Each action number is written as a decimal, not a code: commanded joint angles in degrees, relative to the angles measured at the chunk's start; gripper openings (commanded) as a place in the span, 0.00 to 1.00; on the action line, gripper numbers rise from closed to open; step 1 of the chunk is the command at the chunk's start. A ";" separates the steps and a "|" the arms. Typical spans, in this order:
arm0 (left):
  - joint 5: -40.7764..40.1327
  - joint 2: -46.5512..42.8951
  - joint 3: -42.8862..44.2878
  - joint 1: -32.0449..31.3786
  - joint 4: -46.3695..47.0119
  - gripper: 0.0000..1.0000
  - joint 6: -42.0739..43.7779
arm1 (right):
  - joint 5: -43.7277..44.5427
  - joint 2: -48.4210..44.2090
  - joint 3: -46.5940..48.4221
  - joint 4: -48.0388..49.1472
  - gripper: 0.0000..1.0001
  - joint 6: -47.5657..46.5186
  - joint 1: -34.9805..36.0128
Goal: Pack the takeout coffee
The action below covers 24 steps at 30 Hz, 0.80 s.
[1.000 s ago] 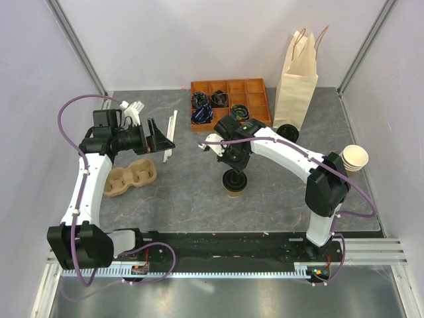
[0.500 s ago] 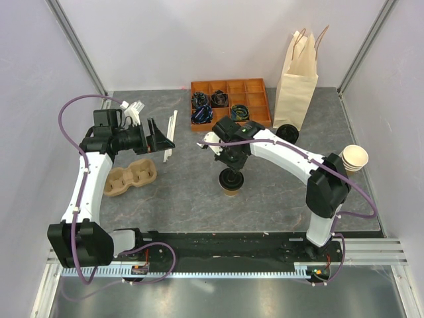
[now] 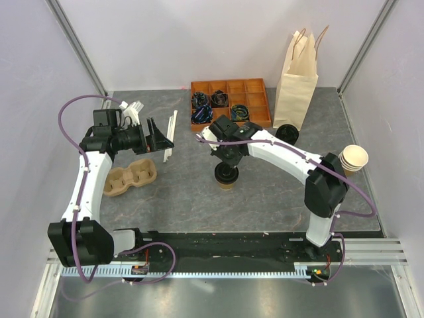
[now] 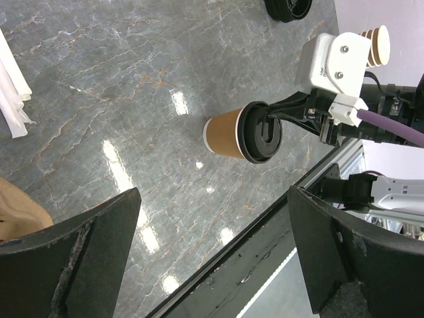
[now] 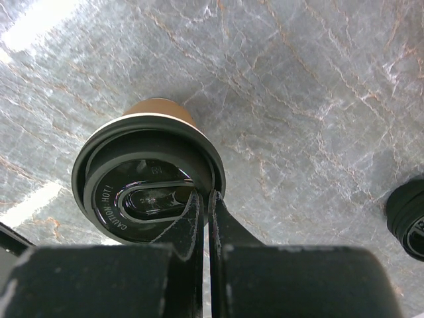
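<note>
**While the right claw (image 3: 226,169) is pinching its lid, the coffee cup (image 3: 225,179) is showing mid-table, well apart from the paper bag (image 3: 296,86)**

As seen from above, the cup is standing upright on or just over the grey table (image 3: 179,195), in front of the orange tray (image 3: 255,99). The right arm is reaching down onto it. The left claw (image 3: 161,136) is hanging beside the white straws (image 3: 171,136), above the pulp carrier (image 3: 131,177). A loose black lid (image 3: 286,132) is lying near the bag's foot, and stacked bare cups (image 3: 353,159) are sitting at the right edge.

Through the left wrist camera, the left claw (image 4: 213,193) is gaping wide with nothing between its fingers. Beyond it the cup (image 4: 225,136) is appearing with the right claw (image 4: 281,116) at its black lid (image 4: 260,131).

Through the right wrist camera, the right claw (image 5: 207,205) is clenching almost closed on the lid's (image 5: 132,182) rim, one finger inside and one outside. Whether the cup (image 5: 159,109) is touching the table, I cannot tell.
</note>
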 commanded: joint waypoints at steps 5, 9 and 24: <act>0.96 1.00 1.96 0.34 1.61 1.00 -1.12 | -1.13 2.19 3.13 -1.34 0.08 1.33 0.58; 1.05 0.65 1.44 0.34 1.53 1.00 -1.21 | -1.48 2.89 3.48 -1.34 0.22 1.50 0.58; 4.73 -1.11 1.08 0.43 3.19 1.00 -1.12 | -7.63 -3.95 8.84 -5.91 0.53 -0.60 0.41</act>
